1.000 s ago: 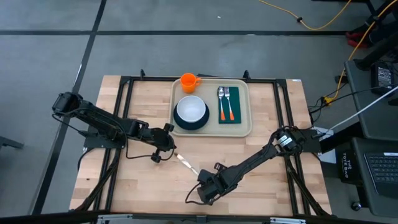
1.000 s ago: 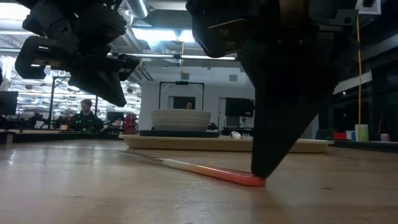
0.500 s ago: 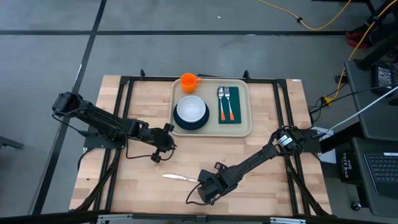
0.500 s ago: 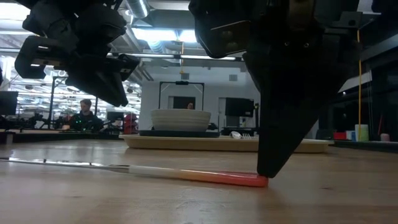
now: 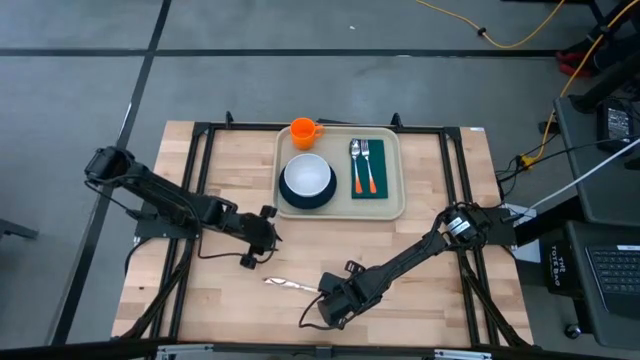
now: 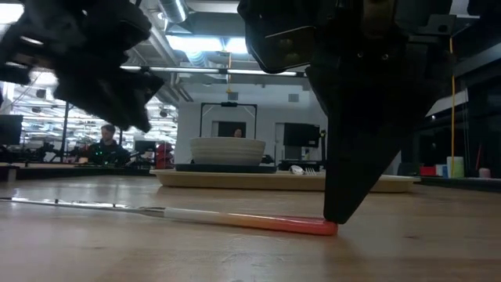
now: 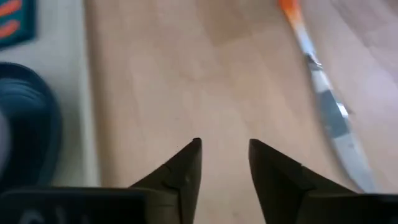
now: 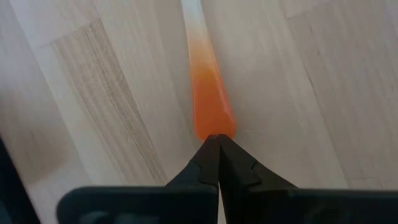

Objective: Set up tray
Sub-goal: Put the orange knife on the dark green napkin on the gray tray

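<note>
Knife [image 5: 283, 284] now flat on bench [image 5: 200, 300], well short of tray [image 5: 392, 205], swung round from its slanted lie a second ago. My left hand [image 5: 262, 228] is opening, fingers [image 7: 180, 174] parted, nothing between them, moving toward blade. My right hand [image 5: 325, 300] clenched, tips pressed at knife's orange handle end, pinning rather than gripping. Tray at bench's far side carries bowl [image 5: 306, 177], cup [image 5: 303, 130], napkin [image 5: 384, 170] with cutlery. Judgement: knife needs fresh pickup before tray is complete.

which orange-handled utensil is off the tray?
The knife, lying flat on the bare wood by the shut right claw. The two others sit on the green napkin in the tray.
</note>
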`<act>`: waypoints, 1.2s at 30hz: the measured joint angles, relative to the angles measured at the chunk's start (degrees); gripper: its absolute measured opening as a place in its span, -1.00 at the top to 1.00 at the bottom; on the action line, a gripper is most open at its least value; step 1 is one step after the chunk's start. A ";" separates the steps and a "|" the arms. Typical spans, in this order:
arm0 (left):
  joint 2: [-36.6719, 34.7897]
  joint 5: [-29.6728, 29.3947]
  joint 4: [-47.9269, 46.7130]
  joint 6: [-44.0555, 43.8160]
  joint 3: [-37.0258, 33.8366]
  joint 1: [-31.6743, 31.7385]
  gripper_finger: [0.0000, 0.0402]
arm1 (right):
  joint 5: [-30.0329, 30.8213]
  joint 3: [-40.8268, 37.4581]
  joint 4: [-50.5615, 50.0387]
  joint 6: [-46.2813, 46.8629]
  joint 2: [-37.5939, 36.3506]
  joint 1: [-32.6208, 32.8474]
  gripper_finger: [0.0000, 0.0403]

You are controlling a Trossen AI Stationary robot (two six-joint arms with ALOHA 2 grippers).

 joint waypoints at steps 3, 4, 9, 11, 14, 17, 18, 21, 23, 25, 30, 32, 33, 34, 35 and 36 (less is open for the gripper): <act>0.00 -1.78 -4.24 -2.87 1.61 -2.71 0.26 | 0.00 0.00 0.02 0.02 0.00 0.00 1.00; 0.00 -2.84 -5.88 -3.91 2.58 -3.68 0.22 | -0.01 0.00 0.02 0.02 0.00 0.00 1.00; 0.01 -5.76 -12.42 -10.36 6.90 -8.60 0.06 | -0.02 0.00 0.07 0.02 0.00 0.00 1.00; 0.50 -5.78 -12.66 -13.13 7.75 -10.19 0.01 | -0.02 -0.02 0.07 0.02 0.00 0.00 1.00; 2.17 -5.84 -13.11 -17.53 8.19 -12.12 -0.03 | -0.02 -0.04 0.09 0.02 0.00 0.00 1.00; 4.74 -5.61 -13.24 -20.49 9.18 -13.50 -0.04 | 0.31 -0.04 0.09 0.04 0.00 0.00 1.00; 5.86 -5.56 -13.16 -21.19 9.72 -13.87 -0.05 | 0.39 -0.04 0.09 0.02 0.00 0.00 1.00; 9.47 -5.55 -14.46 -22.72 12.21 -15.17 -0.05 | 0.51 -0.04 0.17 0.04 0.02 0.00 1.00; 12.01 -5.42 -16.12 -23.87 14.54 -16.11 -0.05 | 0.59 -0.04 0.19 0.04 0.02 0.00 1.00; 14.45 -4.21 -18.45 -24.37 16.95 -16.85 -0.05 | 0.88 -0.04 0.24 0.04 0.02 0.00 1.00; 19.96 -2.82 -26.14 -27.40 22.48 -17.77 -0.05 | 1.58 -0.04 0.42 0.05 0.02 0.02 1.00; 21.70 -2.88 -28.59 -28.86 23.80 -17.72 -0.05 | 2.61 -0.07 0.66 0.04 0.07 0.07 1.00; 22.33 -2.90 -29.33 -29.52 24.25 -17.72 -0.05 | 2.69 -0.07 0.67 0.04 0.07 0.06 1.00; 23.06 -2.89 -29.32 -30.19 24.58 -17.70 -0.05 | 2.86 -0.07 0.74 0.04 0.09 0.04 1.00; 23.68 -2.54 -29.07 -30.87 24.80 -17.68 -0.05 | 2.93 -0.07 0.84 0.04 0.09 0.04 1.00; 24.20 -2.25 -29.13 -31.54 24.91 -17.66 -0.05 | 2.94 -0.07 0.87 0.04 0.09 0.02 1.00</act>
